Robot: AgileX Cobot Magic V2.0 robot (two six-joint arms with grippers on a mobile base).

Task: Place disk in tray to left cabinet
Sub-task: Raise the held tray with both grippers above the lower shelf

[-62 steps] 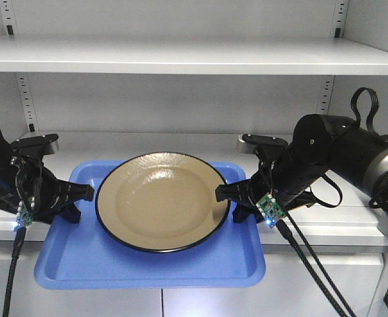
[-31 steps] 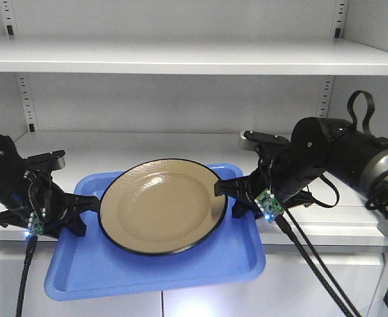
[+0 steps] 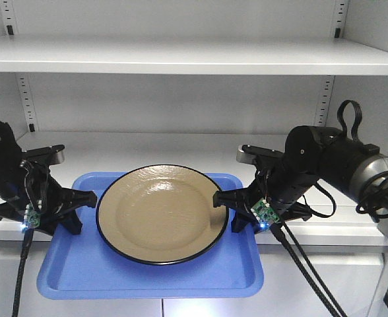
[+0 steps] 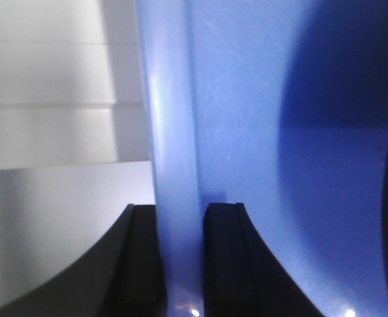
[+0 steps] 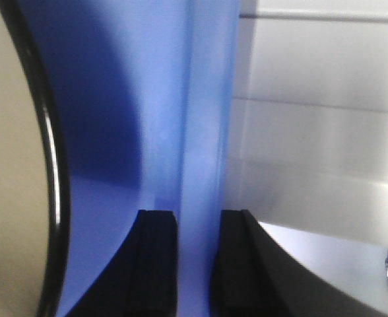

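The tan disk (image 3: 161, 214) with its black rim lies in the blue tray (image 3: 148, 281). The tray's back half is over the cabinet's lower shelf (image 3: 148, 142) and its front half sticks out past the shelf edge. My left gripper (image 3: 78, 210) is shut on the tray's left rim (image 4: 174, 152), with its fingers (image 4: 144, 264) on either side of the rim. My right gripper (image 3: 232, 212) is shut on the right rim (image 5: 204, 132). The disk's edge shows in the right wrist view (image 5: 16, 165).
The cabinet's upper shelf (image 3: 194, 63) runs across above the tray. Slotted peg strips (image 3: 28, 99) stand on the back wall. White doors (image 3: 181, 307) lie below the shelf edge. My right arm's cables (image 3: 306, 271) hang down at the front right.
The tray with the disk has tilted, then levelled again, and sits slightly lower. Both arms have shifted a little while keeping their grip on the rims.
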